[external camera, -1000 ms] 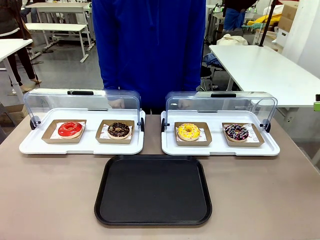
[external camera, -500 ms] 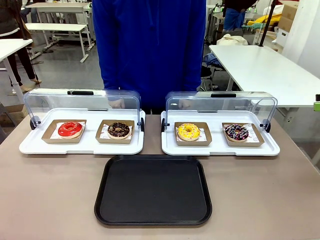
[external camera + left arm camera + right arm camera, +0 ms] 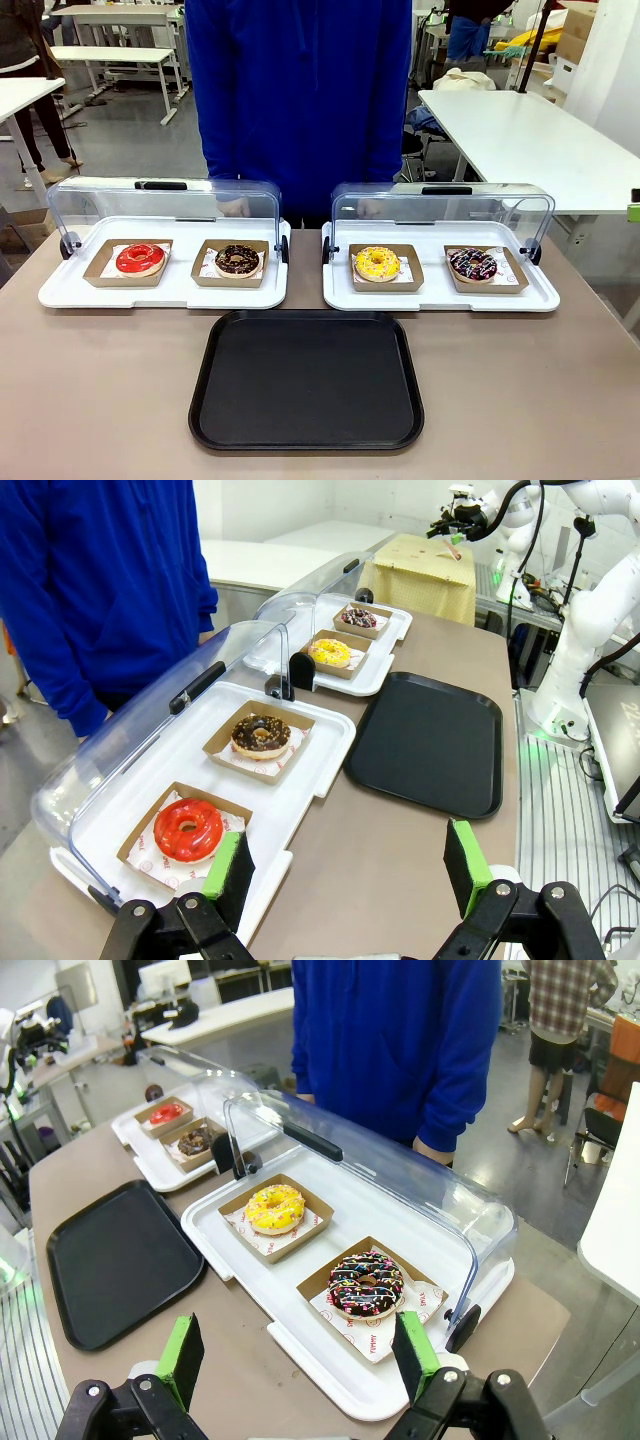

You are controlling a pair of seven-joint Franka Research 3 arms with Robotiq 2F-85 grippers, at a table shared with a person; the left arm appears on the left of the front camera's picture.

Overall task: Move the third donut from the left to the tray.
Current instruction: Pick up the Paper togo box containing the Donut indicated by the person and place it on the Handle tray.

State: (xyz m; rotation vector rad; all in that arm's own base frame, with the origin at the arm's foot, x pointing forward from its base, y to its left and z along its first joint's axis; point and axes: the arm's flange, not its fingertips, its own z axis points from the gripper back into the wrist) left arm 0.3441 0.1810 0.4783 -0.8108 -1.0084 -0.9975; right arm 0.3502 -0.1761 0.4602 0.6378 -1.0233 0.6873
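The third donut, yellow-iced with sprinkles, sits in a square brown cardboard holder on the right white display tray; it also appears as the third donut and the third donut. The black tray lies at the near middle of the table, seen too as the tray and the tray. My left gripper stands open above the table's left end, near the red donut. My right gripper stands open above the right end, near a dark sprinkled donut. Neither holds anything.
Two white display trays have their clear lids tipped back. A chocolate donut sits beside the red one. A person in a blue top stands at the far edge, hands behind the lids.
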